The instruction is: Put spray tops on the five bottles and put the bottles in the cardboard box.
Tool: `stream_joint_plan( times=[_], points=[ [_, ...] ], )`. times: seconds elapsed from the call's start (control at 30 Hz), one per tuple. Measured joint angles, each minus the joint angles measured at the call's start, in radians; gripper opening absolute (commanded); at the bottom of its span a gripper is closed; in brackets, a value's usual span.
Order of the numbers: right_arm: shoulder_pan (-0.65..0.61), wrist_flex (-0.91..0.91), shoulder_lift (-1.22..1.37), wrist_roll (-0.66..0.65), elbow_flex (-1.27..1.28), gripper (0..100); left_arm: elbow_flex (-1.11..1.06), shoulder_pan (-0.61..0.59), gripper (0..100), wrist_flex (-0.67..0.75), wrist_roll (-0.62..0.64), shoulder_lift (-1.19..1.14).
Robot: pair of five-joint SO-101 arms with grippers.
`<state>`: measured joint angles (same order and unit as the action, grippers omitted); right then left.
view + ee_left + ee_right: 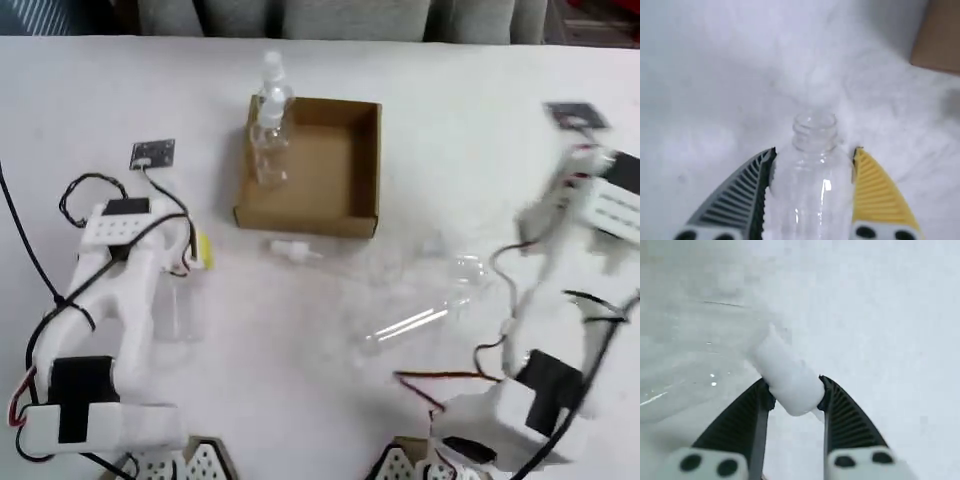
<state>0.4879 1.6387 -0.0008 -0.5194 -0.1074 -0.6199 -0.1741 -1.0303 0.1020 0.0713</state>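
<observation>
While the left gripper (814,152) keeps grey and yellow fingers clenched on the shoulders of an uncapped bottle (812,185), the right gripper (795,386) has its black fingers grasping a white spray top (782,371) by the body. Probable reason: one arm steadies the open neck so the other can bring the top onto it. Cannot tell if the held bottle is upright or tilted, or if it rests on the desk (480,80).

High view: the held bottle is at 9 o'clock on the desk, at 7 o'clock from the cardboard box (340,215). The box is toward 12 o'clock. Two capped bottles (270,135) stand at its 9 o'clock wall; unclear if both are inside. A loose spray top (292,248) lies just beside the box at 6 o'clock. Lying bottles (455,272) are near 4 o'clock, uncapped. The right arm is at 3 o'clock, well apart from the held bottle, so the two must meet before capping.
</observation>
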Motion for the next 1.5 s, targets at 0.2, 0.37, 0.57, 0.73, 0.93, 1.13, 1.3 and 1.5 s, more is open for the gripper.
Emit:
stream_joint_plan(
  times=[0.2, 0.37, 0.57, 0.73, 0.93, 1.13, 1.3, 1.5],
  points=[
    [0.218, -0.091, 0.025, 0.002, 0.163, 1.7, -0.003, 0.0, 8, 0.0, 0.0, 0.0],
    [0.307, -0.33, 0.025, -0.011, 0.411, 5.7, -0.003, 0.0, 8, 0.0, 0.0, 0.0],
    [0.305, -0.473, 0.074, -0.152, 0.517, 22.0, -0.003, 0.0, 8, 0.0, 0.0, 0.0],
    [0.304, -0.479, 0.091, -0.265, 0.517, 22.8, -0.003, 0.0, 8, 0.0, 0.0, 0.0],
    [0.305, -0.468, 0.074, -0.382, 0.506, 22.6, -0.003, 0.0, 8, 0.0, 0.0, 0.0],
    [0.305, -0.408, -0.008, -0.603, 0.506, 22.6, -0.003, 0.0, 8, 0.0, 0.0, 0.0],
    [0.305, -0.451, -0.011, -0.707, 0.509, 22.5, -0.003, 0.0, 8, 0.0, 0.0, 0.0],
    [0.304, -0.582, 0.046, -0.787, 0.549, 15.6, -0.003, 0.0, 8, 0.0, 0.0, 0.0]
  ],
)
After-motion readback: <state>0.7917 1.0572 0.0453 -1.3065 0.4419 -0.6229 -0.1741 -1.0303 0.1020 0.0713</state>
